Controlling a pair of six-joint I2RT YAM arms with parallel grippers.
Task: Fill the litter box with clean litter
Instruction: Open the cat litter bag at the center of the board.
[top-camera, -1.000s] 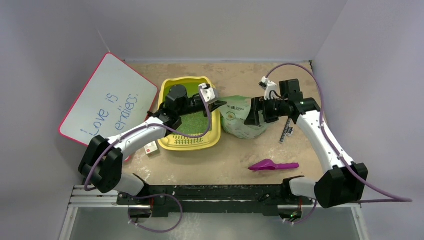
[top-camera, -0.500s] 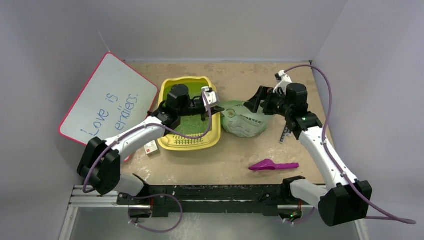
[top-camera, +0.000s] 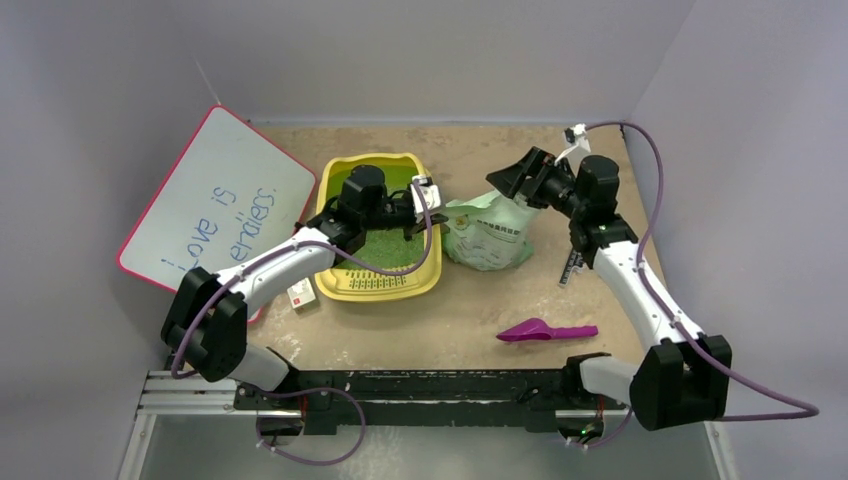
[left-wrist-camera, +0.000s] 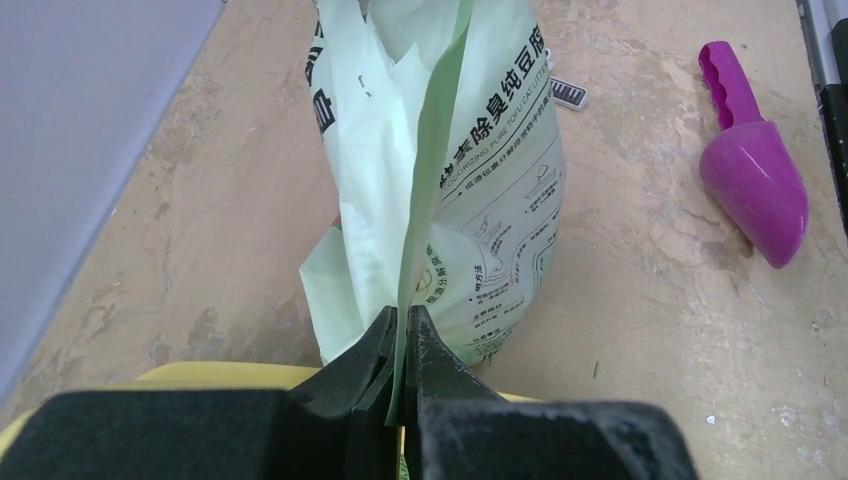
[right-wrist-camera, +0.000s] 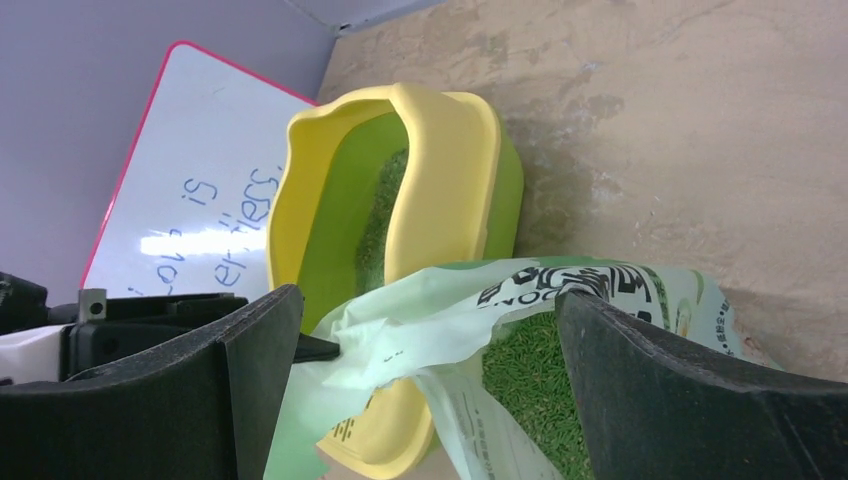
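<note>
Top external view: left of centre, the litter box (top-camera: 378, 284) holds clean litter (top-camera: 385, 248) across its floor; over its right rim the left gripper (left-wrist-camera: 403, 330) is clenched on a fold of the pale green bag (top-camera: 490, 238). Right of that, the right gripper (top-camera: 518, 178) hovers above the bag, jaws released.
</note>
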